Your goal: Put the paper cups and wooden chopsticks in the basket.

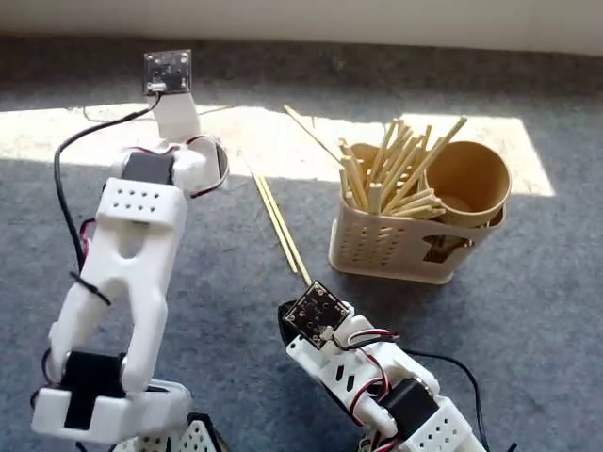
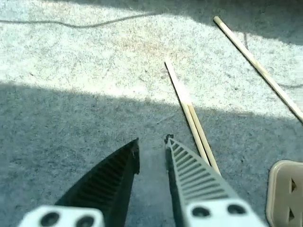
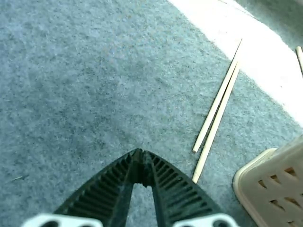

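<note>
Chopstick pair [image 1: 280,226], 9 o'clock of basket [image 1: 386,247]: light, stiff, roll-prone; pinch mid-length. Left gripper [image 2: 152,140] slightly spread, right gripper [image 3: 141,154] pressed together.

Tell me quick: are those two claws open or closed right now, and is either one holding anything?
Left gripper: open, holding nothing.
Right gripper: closed, holding nothing.

Grey carpet [image 1: 236,311] with a sunlit band [image 1: 57,132], pale wall [image 1: 377,19] behind
</note>
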You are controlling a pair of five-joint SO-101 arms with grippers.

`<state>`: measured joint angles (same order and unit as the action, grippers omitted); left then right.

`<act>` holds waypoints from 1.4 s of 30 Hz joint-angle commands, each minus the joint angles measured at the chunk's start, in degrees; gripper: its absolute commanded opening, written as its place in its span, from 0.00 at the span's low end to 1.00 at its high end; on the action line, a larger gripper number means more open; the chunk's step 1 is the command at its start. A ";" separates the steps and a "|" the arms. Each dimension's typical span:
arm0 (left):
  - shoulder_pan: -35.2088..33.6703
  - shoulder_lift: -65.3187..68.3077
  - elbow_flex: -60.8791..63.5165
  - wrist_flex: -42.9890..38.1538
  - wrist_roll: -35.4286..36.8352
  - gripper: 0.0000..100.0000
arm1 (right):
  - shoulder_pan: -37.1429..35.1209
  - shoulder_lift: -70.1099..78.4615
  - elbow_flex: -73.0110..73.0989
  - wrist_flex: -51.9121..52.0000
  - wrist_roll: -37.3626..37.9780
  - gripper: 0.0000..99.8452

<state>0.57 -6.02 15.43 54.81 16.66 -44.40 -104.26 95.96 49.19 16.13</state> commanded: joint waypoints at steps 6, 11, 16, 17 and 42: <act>2.59 12.62 -9.98 0.09 0.79 0.16 | 0.57 -0.92 5.67 -1.45 0.53 0.01; 4.18 16.92 -12.44 0.26 0.79 0.16 | 0.57 -0.92 5.67 -1.45 0.53 0.01; 4.35 19.21 -12.44 0.00 0.88 0.16 | 0.57 -0.92 5.67 -1.45 0.53 0.01; 4.79 19.74 -12.53 -0.09 0.88 0.16 | 0.57 -0.92 5.67 -1.45 0.53 0.01; 7.78 28.00 -15.60 -4.66 0.97 0.16 | 0.57 -0.92 5.67 -1.45 0.53 0.01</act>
<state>7.43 22.46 3.56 50.68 16.92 -44.40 -104.26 95.96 49.19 16.13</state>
